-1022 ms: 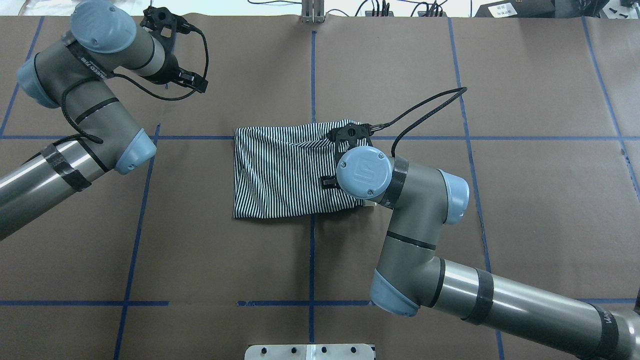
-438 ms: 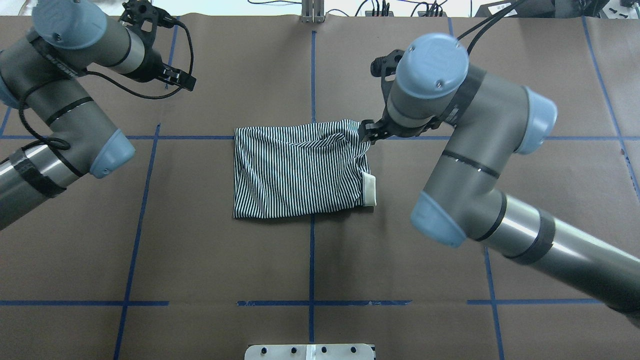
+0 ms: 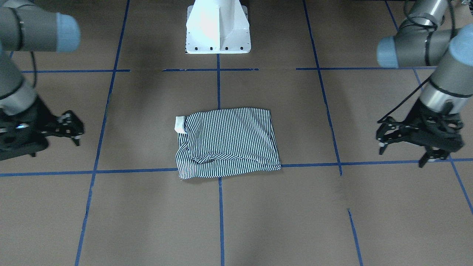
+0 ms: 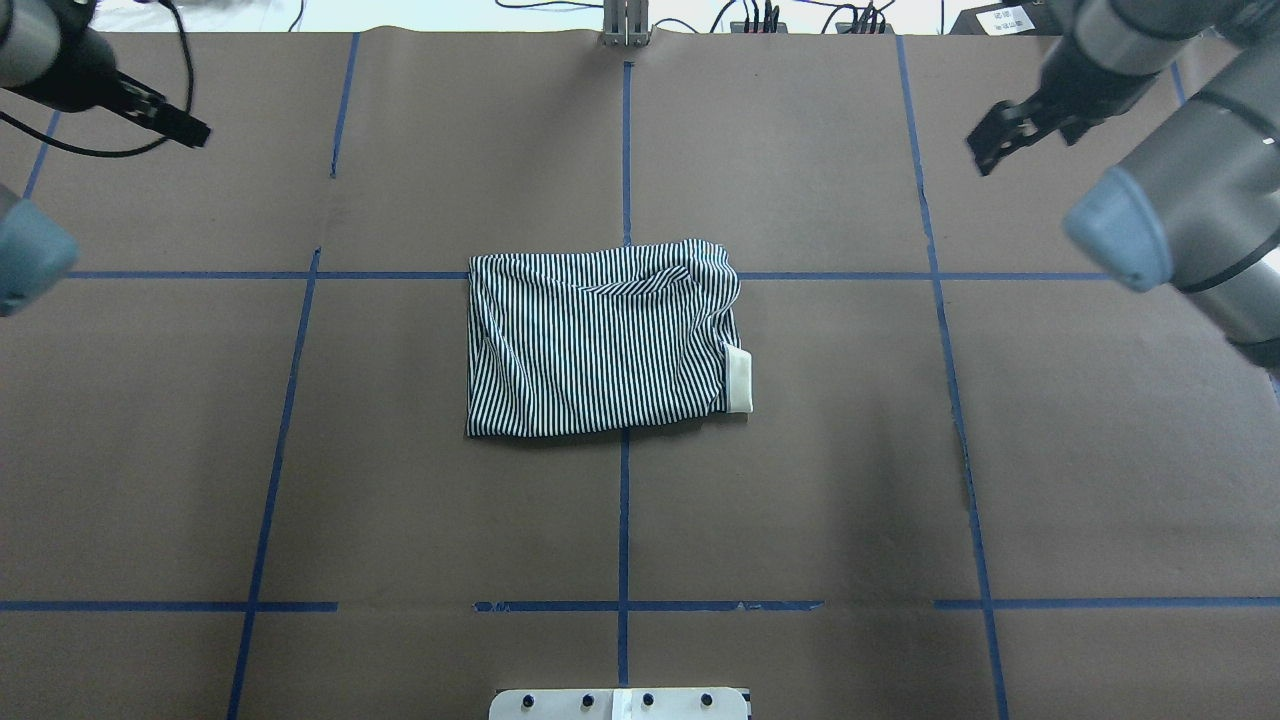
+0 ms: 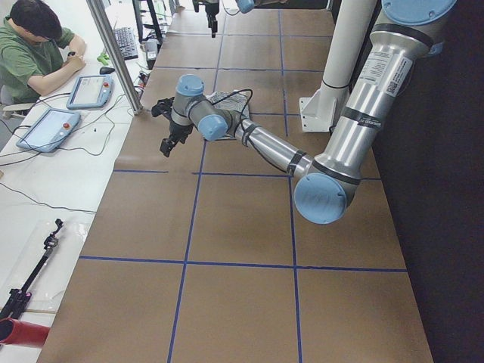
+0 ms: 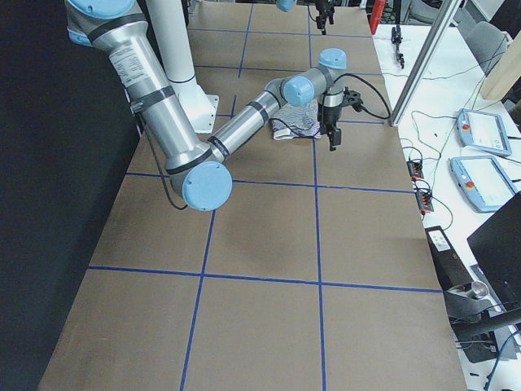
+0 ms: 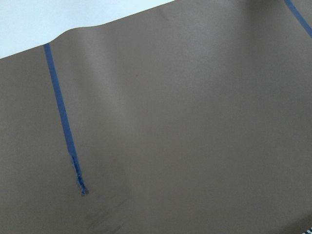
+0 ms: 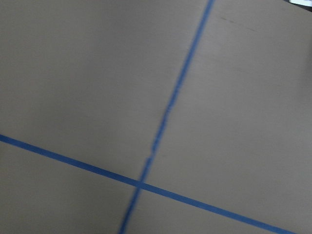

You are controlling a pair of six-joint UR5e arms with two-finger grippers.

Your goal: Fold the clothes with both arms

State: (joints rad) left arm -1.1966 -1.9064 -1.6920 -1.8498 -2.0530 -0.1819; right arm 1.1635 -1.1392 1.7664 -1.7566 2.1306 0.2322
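Observation:
The striped polo shirt (image 4: 600, 340) lies folded in a rectangle at the table's middle, also in the front view (image 3: 227, 142). Its cream collar (image 4: 738, 378) sticks out at the right end. My left gripper (image 4: 170, 120) hangs open and empty above the far left of the table, well away from the shirt; the front view shows it on the right (image 3: 402, 155). My right gripper (image 4: 1000, 140) hangs open and empty above the far right, shown on the left in the front view (image 3: 75, 128). Both wrist views show mostly brown paper and blue tape.
Brown paper with a blue tape grid (image 4: 624, 520) covers the table. The white pedestal base (image 3: 218, 26) stands at the robot's edge. Cables (image 4: 760, 15) lie along the far edge. An operator (image 5: 34, 45) sits at a side desk with tablets.
My right gripper has lifted off the shirt's right end and swung up to the far right. My left arm has pulled further left. The shirt has stayed folded in place.

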